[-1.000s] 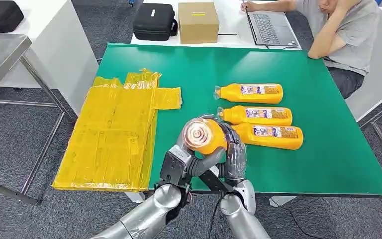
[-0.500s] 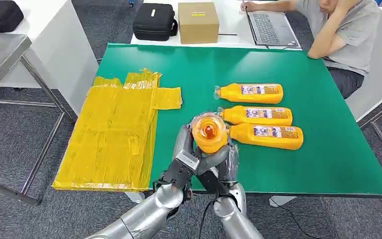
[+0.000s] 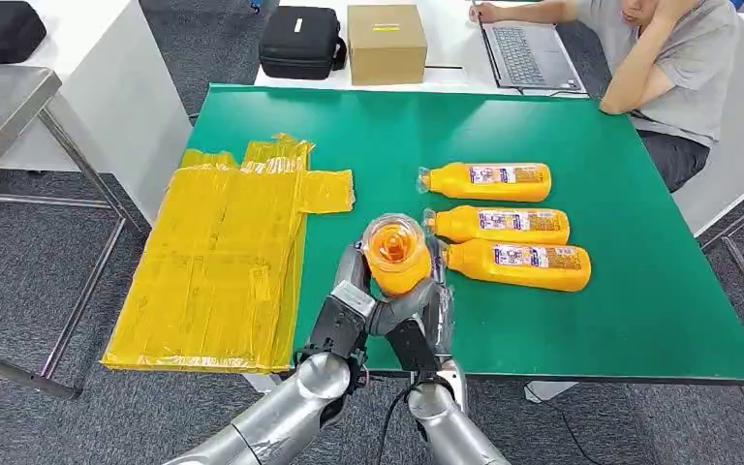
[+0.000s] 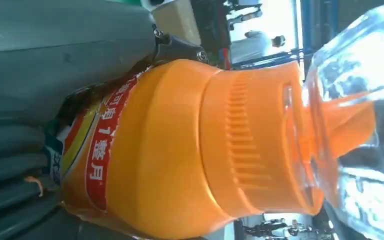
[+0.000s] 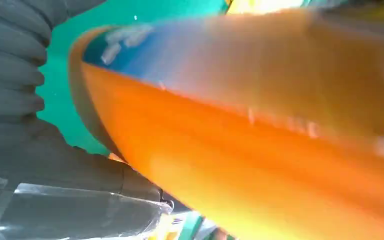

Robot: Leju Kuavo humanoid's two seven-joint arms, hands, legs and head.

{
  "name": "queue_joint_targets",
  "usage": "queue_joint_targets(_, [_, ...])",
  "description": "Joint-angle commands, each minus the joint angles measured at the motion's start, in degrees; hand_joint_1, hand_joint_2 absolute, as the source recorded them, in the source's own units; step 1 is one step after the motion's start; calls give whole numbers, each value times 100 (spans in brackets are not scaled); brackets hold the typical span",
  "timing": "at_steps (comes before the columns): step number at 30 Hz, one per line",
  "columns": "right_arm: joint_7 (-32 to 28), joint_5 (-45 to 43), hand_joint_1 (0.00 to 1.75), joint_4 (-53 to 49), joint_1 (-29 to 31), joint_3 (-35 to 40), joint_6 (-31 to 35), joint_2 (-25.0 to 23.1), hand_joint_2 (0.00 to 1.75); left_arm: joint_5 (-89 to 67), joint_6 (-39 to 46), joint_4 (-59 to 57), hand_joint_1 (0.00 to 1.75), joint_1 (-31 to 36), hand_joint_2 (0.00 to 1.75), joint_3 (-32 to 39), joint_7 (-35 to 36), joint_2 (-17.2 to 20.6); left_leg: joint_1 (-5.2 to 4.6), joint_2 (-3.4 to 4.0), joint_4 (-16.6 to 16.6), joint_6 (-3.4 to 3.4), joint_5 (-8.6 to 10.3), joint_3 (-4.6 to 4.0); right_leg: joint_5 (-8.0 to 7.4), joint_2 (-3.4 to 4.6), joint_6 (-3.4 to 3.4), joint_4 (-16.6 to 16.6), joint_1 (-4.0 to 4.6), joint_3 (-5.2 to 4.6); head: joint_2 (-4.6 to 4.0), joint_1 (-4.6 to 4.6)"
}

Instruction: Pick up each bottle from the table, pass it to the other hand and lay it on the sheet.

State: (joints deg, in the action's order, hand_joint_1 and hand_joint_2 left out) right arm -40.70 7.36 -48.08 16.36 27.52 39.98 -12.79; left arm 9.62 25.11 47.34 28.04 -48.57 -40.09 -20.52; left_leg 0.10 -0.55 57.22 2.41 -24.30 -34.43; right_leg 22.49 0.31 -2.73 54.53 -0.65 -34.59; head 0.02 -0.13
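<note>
Left hand's fingers grip bottle [image 3: 394,255], still raised, cap up; three bottles [image 3: 504,225] unmoved.

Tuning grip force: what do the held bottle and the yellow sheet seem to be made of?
The held bottle looks like smooth orange plastic with a ribbed collar, clear cap and glossy printed label. The yellow sheet seems thin shiny plastic film, judging by its wrinkles and glare.

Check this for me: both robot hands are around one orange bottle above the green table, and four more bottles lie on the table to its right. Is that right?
Not quite. The count is off: three bottles lie on the green table, the far bottle, the middle bottle and the near bottle, as the head view shows. Only the left hand holds the raised bottle.
</note>
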Motion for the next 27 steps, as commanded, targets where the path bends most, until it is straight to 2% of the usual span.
queue_joint_targets(1, [70, -189, 0, 278, 367, 155, 2, 187, 175, 15, 60, -650, 175, 177, 175, 154, 9, 58, -1, 15, -2, -10, -10, 27, 8, 8, 9, 1, 1, 22, 0, 0])
queue_joint_targets(2, [70, -228, 0, 261, 338, 98, 2, 205, 175, -259, 430, -564, 175, 208, 175, 204, 9, 134, 0, 12, -4, -8, -6, 20, 4, 7, 7, -2, 1, 16, 0, -2])
queue_joint_targets(7, [70, -268, 0, 128, 248, 90, 2, 304, 175, -649, 1009, -511, 175, 285, 175, 465, 9, 335, -1, 17, -3, -12, -10, 29, 9, 11, 11, 2, 0, 21, 0, 0])
queue_joint_targets(13, [70, -245, 0, 79, 204, 107, 2, 313, 175, -685, 1049, -493, 175, 276, 175, 498, 9, 369, 0, 13, -3, -12, -10, 31, 10, 5, 11, 4, 1, 23, 0, -2])
queue_joint_targets(17, [70, 19, 0, -127, -7, 96, 2, 338, 175, -820, 1364, -493, 175, 298, 175, 910, 9, 467, 2, 17, -4, -10, -8, 26, 6, 11, 9, -1, 3, 19, 0, 0])
queue_joint_targets(19, [70, -116, 0, -340, -88, 382, 2, 407, 175, -886, 1476, -533, 175, 339, 175, 1135, 9, 479, 1, 15, -5, -13, -11, 34, 10, 8, 11, 0, 2, 26, 0, -2])
queue_joint_targets(22, [70, 48, 0, -345, -164, 274, 2, 322, 175, -846, 1484, -537, 175, 408, 175, 1442, 9, 469, 3, 11, -2, -13, -8, 25, 9, 5, 11, 2, 4, 18, 0, -2])
queue_joint_targets(24, [70, 76, 0, -363, -194, 265, 2, 310, 175, -1327, 1489, -520, 175, 405, 175, 1912, 9, 413, 3, 13, -1, -9, -4, 13, 3, 9, 7, 1, 4, 8, 0, -2])
queue_joint_targets(27, [70, 87, 0, -456, -269, 278, 2, 334, 175, -3023, 1489, -225, 175, 245, 175, 3350, 9, 225, 2, 18, 2, -13, -10, 24, 9, 11, 11, 7, 3, 15, -2, 0])
